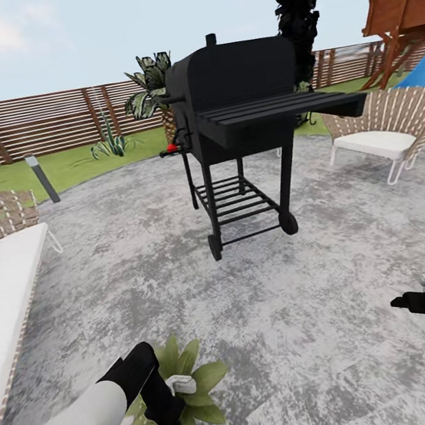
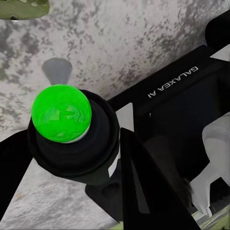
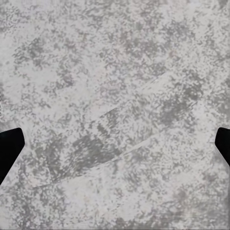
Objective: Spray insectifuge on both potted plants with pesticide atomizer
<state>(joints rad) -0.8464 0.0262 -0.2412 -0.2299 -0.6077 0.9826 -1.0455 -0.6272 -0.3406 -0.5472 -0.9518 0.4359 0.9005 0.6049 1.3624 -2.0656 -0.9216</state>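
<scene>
My left tool (image 1: 165, 405) is low at the near left of the head view, closed around the pesticide atomizer (image 1: 176, 394), whose dark green body runs down out of the picture. Directly under the tool and bottle lies a potted plant (image 1: 200, 382), its pointed green leaves spreading on the mottled grey patio (image 1: 290, 296). In the left wrist view the bottle appears end on as a bright green round shape (image 2: 61, 113) seated in a black ring, with the tool's dark fingers (image 2: 143, 187) to either side of it and grey paving beyond. My right tool (image 1: 401, 303) is at the near right, well apart from the bottle and the plant; in the right wrist view its two black fingertips (image 3: 9, 148) stand wide apart at the edges with bare paving between them. Farther off, a black grill (image 1: 237, 117) stands in the middle of the patio, a white lounger (image 1: 8, 276) at the left, a white chair (image 1: 380, 134) at the far right, and a brown slatted fence (image 1: 50, 122) behind.
</scene>
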